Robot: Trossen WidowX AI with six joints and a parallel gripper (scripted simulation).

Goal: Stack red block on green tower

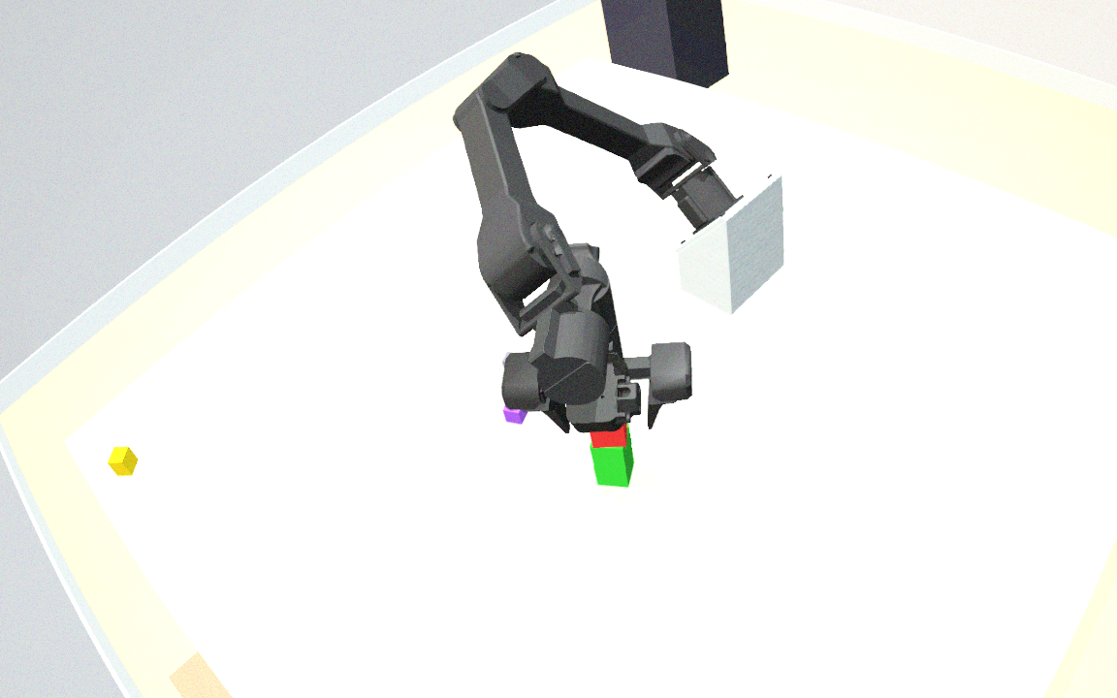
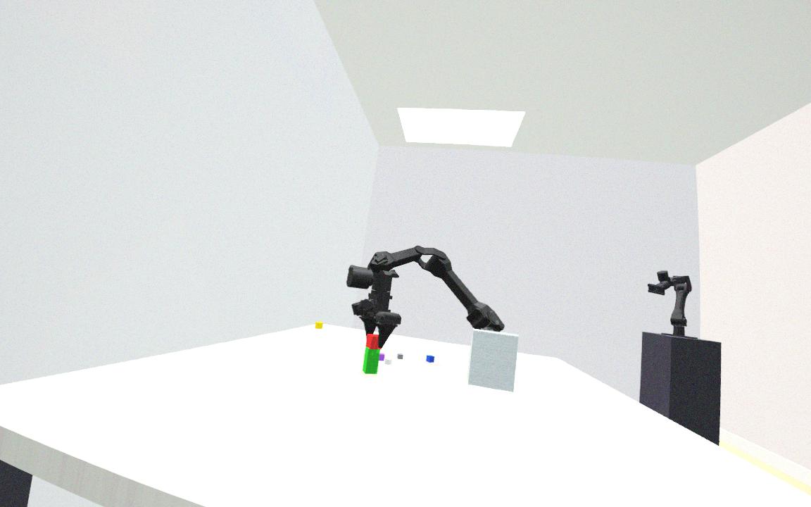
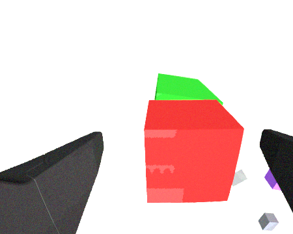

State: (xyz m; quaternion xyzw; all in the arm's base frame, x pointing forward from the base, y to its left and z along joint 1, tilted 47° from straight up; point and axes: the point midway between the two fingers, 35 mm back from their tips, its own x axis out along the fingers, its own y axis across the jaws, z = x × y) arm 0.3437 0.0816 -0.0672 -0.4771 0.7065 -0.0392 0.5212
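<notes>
Matt red block (image 3: 192, 152), smooth dark matt fingers.

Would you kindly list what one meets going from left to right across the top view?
Yellow cube → purple cube → green tower with the red block on it, under the open gripper → white box.

red block: a small, matte, bright red cube (image 2: 372, 341), upright, seated on the tower's top face, a gap showing on both sides between it and the spread jaws
green tower: a tall, plain green rectangular column (image 2: 369, 360), standing upright on the white bench (image 2: 269, 410), directly beneath the red cube
</notes>
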